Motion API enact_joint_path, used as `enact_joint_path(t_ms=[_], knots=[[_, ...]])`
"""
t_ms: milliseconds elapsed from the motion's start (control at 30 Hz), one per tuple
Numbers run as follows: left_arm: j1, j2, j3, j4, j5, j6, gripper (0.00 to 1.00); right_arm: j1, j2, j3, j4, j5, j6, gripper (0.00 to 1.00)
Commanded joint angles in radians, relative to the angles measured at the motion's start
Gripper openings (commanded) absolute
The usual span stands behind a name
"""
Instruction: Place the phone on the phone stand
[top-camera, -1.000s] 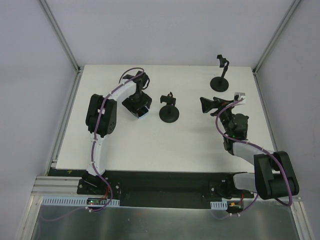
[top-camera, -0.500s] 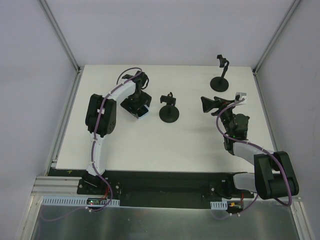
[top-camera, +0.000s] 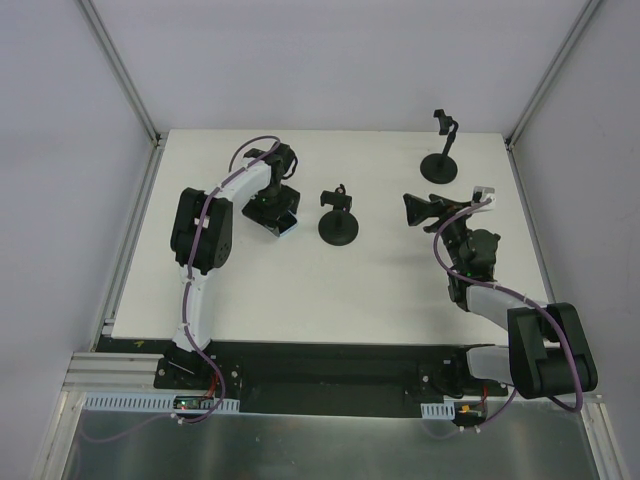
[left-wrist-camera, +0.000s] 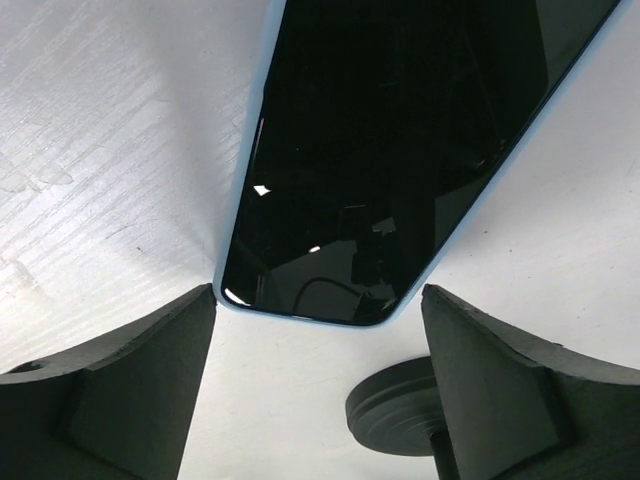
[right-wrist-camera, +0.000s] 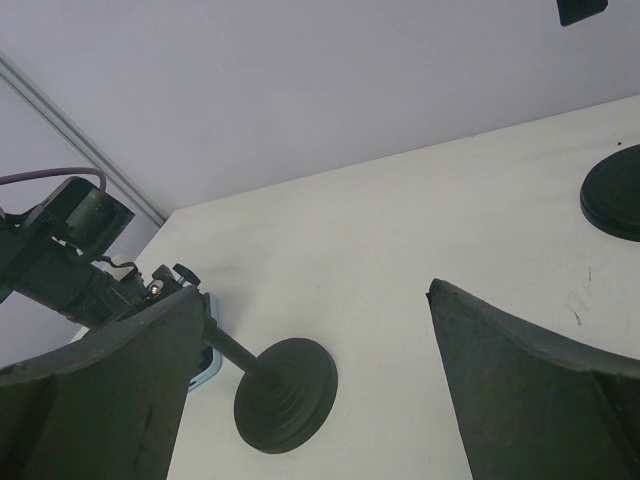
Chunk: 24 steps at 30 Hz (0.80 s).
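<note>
Left gripper (top-camera: 273, 213): gapes wide, grips nothing. Phone (left-wrist-camera: 390, 150): lies flat on the table (top-camera: 300, 290), near end between the fingertips. Phone stand (top-camera: 339, 228): stands just to the right. Right gripper (right-wrist-camera: 318, 300): gapes too, empty, well apart.

White table (top-camera: 300, 290), grey enclosure walls (top-camera: 330, 60)

From above, the left tool (top-camera: 272, 210) covers most of the phone (top-camera: 287, 224) (only a pale-blue corner shows). The left wrist view cuts off the phone's far end and, at its bottom edge, the stem of the phone stand (left-wrist-camera: 392, 408).
</note>
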Motion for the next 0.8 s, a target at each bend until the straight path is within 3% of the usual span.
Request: enact_joint_path(t_ms=[0, 167, 367, 467, 600, 767], knots=[[0.001, -0.027, 0.021, -0.041, -0.021, -0.039, 0.79, -0.011, -0.008, -0.005, 0.091, -0.008, 0.013, 0.96], [-0.008, -0.009, 0.036, -0.039, 0.014, -0.03, 0.64, -0.015, -0.006, -0.008, 0.096, -0.008, 0.018, 0.96], [-0.026, 0.043, 0.134, -0.039, 0.036, -0.008, 0.64, -0.019, -0.006, -0.011, 0.102, -0.01, 0.021, 0.96], [-0.029, 0.036, 0.159, -0.042, -0.007, 0.012, 0.71, -0.02, -0.003, -0.011, 0.103, -0.01, 0.024, 0.96], [-0.023, 0.01, 0.153, -0.042, -0.042, 0.006, 0.99, -0.022, 0.002, -0.008, 0.103, -0.014, 0.028, 0.96], [-0.014, -0.018, 0.09, -0.051, -0.027, -0.079, 0.99, -0.022, 0.006, -0.008, 0.112, -0.019, 0.033, 0.96]])
